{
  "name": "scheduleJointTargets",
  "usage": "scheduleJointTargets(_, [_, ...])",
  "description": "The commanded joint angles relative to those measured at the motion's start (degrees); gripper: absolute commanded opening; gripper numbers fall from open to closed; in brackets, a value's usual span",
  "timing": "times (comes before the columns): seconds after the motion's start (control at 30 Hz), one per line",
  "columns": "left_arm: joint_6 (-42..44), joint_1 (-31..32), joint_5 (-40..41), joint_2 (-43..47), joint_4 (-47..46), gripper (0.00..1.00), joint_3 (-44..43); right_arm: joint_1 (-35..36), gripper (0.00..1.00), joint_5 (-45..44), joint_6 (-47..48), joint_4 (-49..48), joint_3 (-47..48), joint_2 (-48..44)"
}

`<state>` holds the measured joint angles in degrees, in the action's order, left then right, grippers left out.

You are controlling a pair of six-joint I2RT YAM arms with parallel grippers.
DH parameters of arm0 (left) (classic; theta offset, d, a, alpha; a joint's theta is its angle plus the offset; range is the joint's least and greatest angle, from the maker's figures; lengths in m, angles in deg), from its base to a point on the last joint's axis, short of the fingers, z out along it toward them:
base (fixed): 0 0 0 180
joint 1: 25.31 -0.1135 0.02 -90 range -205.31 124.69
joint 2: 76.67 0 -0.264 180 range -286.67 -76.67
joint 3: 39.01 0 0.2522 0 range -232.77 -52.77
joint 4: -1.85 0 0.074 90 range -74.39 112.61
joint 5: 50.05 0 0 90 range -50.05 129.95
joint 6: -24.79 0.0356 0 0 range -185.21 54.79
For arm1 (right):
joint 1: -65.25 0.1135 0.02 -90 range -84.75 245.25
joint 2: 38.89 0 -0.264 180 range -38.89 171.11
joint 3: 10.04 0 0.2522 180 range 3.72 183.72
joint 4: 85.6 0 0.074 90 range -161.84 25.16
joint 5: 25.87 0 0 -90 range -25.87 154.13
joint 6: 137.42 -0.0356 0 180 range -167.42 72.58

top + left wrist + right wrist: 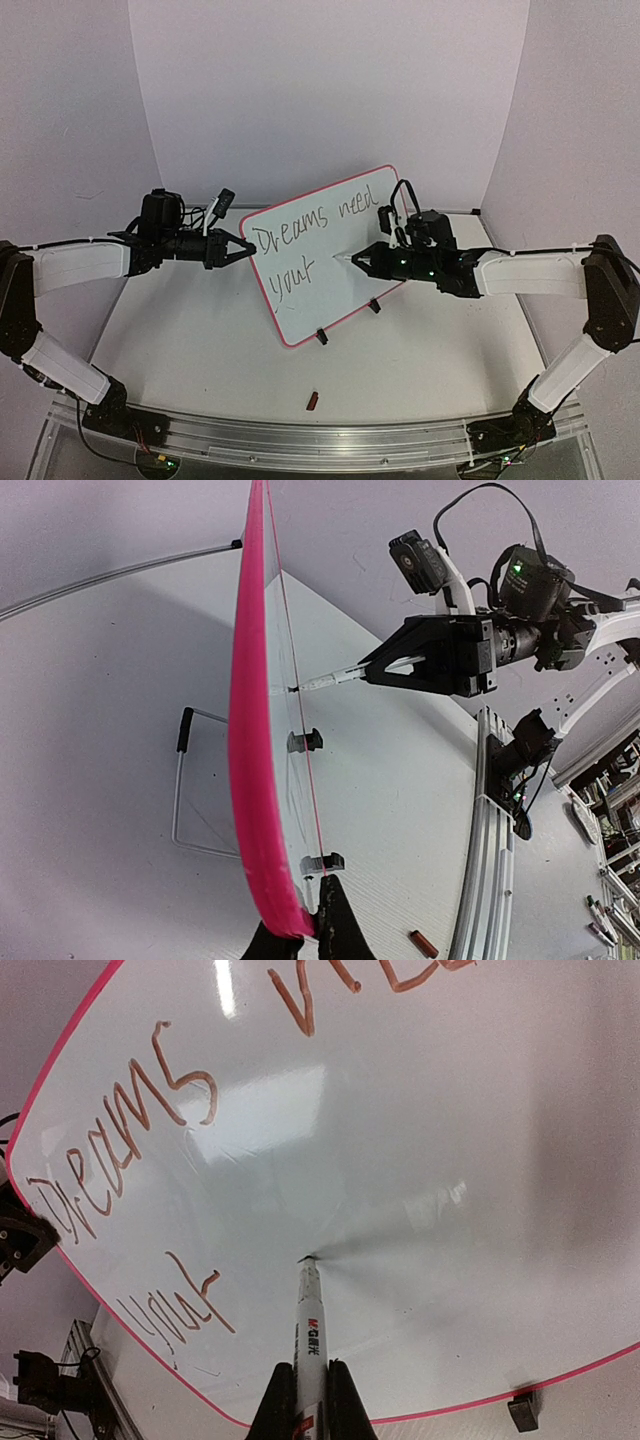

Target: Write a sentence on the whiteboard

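The whiteboard (325, 250) stands tilted on two black clip feet mid-table, with a pink-red frame and "Dreams need your" handwritten on it. My left gripper (243, 246) is shut on the board's left edge; in the left wrist view the pink frame (250, 730) runs up from between my fingers (345, 930). My right gripper (362, 259) is shut on a white marker (310, 1330), whose tip touches the board's white face (420, 1160) to the right of the word "your" (180, 1310). The left wrist view shows the marker (330, 680) meeting the board (290, 780) edge-on.
A small red-brown marker cap (312, 401) lies on the table near the front rail (300, 440). A wire stand (185, 780) props the board from behind. White walls close in the back and sides.
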<state>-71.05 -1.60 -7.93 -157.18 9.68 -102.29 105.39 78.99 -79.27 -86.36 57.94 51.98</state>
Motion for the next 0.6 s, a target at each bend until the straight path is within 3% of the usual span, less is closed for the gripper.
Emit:
scheduleJointTargets(0.0, [7.4, 1.3, 2.5, -0.4, 4.3, 0.0, -0.4, -0.4, 0.0, -0.8, 0.1, -0.9, 1.7, 0.2])
scheduleJointTargets(0.57, [7.5, 1.3, 2.6, -0.1, 4.4, 0.0, -0.3, -0.4, 0.0, 0.9, 0.3, -3.3, 1.0, -0.1])
